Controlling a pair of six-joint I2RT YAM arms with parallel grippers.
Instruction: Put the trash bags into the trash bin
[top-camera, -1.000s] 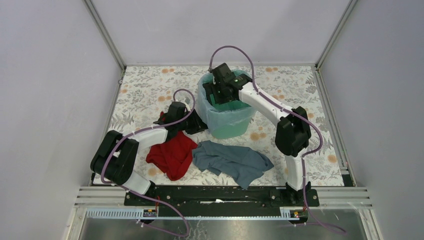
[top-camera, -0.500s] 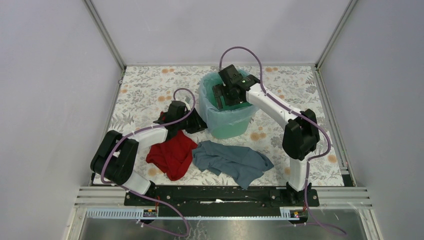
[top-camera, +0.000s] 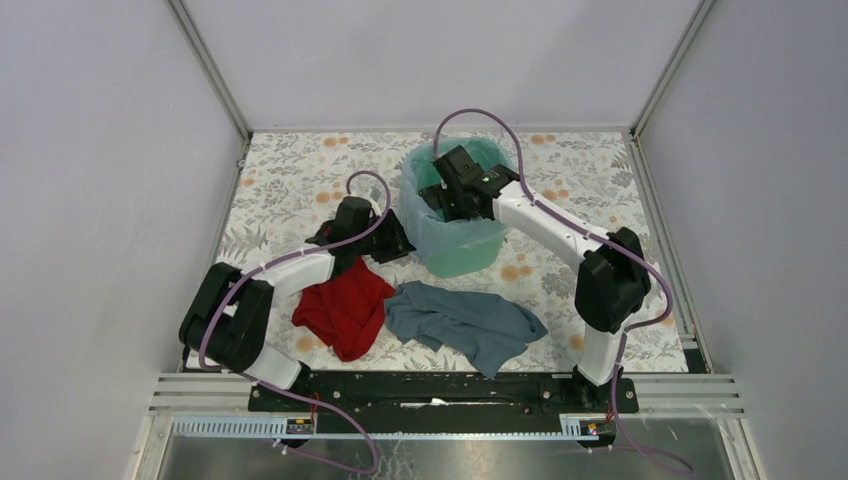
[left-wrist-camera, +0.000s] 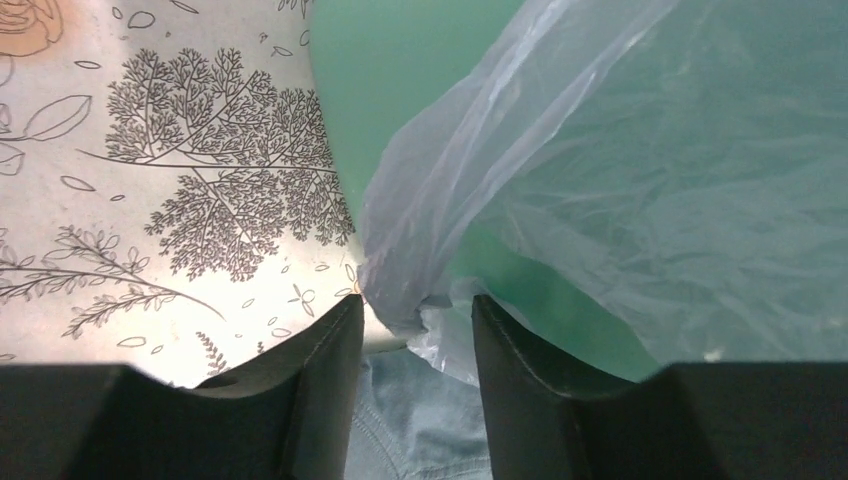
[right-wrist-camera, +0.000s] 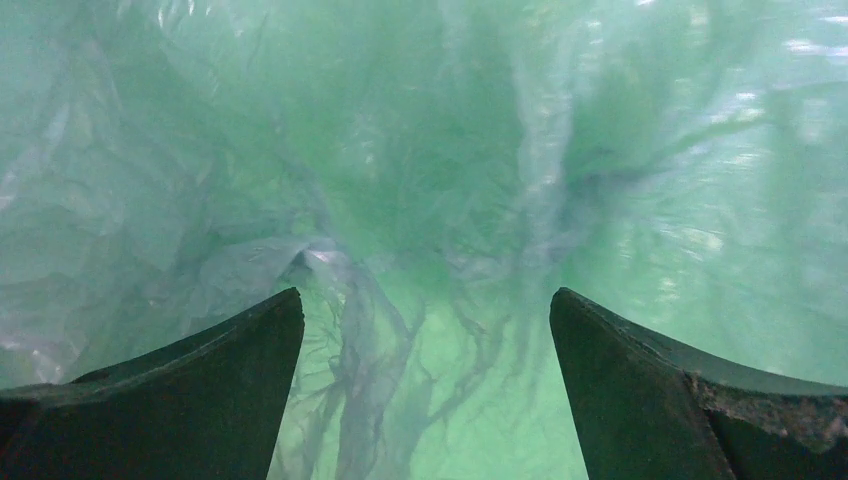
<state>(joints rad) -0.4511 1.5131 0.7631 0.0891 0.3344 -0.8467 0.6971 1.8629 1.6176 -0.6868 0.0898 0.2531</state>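
Overhead and wrist views, bin-lining stage. The mint-green trash bin (top-camera: 468, 256) stands upright on the floral tablecloth (top-camera: 290, 180), toward the far middle of the table. The pale-blue trash bag (top-camera: 419, 216) sits inside it. The bag's mouth is turned out over the rim, and its film hangs down the bin's outer wall, lowest on the left side.

(a) My right gripper (right-wrist-camera: 425, 295) reaches down into the bin's mouth. Its jaws are spread wide with nothing between them. Only the crinkled translucent film, with the green wall showing through it, lies ahead of the fingers.

(b) My left gripper (left-wrist-camera: 412, 300) is low against the bin's near-left outer wall, just above the tablecloth. Its jaws are parted, and a loose fold of the bag's hanging hem lies in the gap without being squeezed flat. The fold touches the left finger's tip. I cannot tell whether it meets the right finger.

(c) A red cloth (top-camera: 345, 308) and a grey-blue cloth (top-camera: 465, 318) lie crumpled side by side on the near half of the table, in front of the bin.
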